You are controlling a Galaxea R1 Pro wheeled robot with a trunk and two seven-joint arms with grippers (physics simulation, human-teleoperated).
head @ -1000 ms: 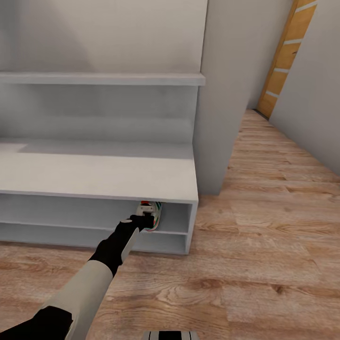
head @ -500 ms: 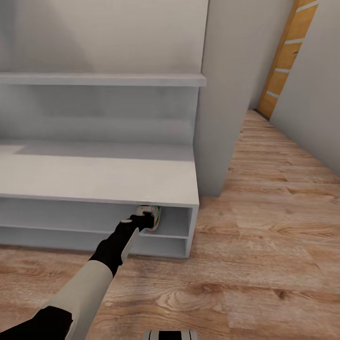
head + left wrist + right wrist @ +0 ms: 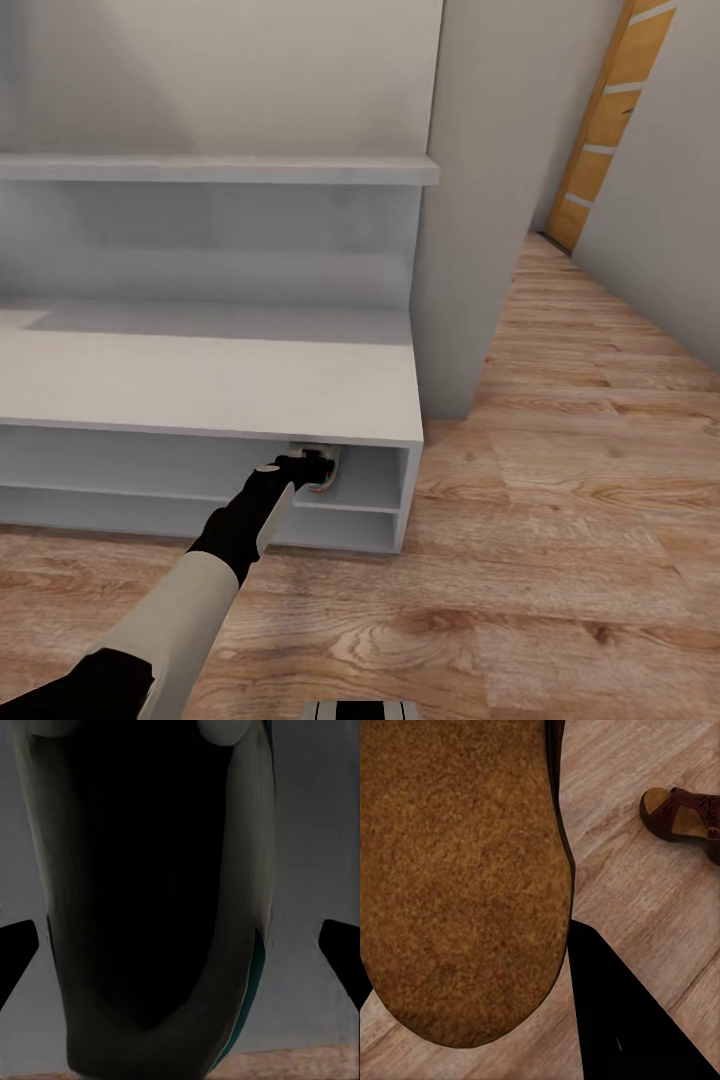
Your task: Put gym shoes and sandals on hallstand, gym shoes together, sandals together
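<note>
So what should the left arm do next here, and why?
Probably let go and draw the left gripper straight back out. The gym shoe sits inside the hallstand, on its upper open shelf under the bench top, off the corridor floor. The wrist view does not settle whether the fingers are clamped on it.

1. A gym shoe (image 3: 150,907) seen very close, its dark opening facing the camera, pale white sides around it.
2. A teal-green stripe (image 3: 251,997) runs down one side.
3. Two black fingertips (image 3: 16,956) sit at opposite edges, apart.
4. Grey shelf surface (image 3: 315,855) behind; a wood floor strip (image 3: 300,1066) at the lower edge.
</note>
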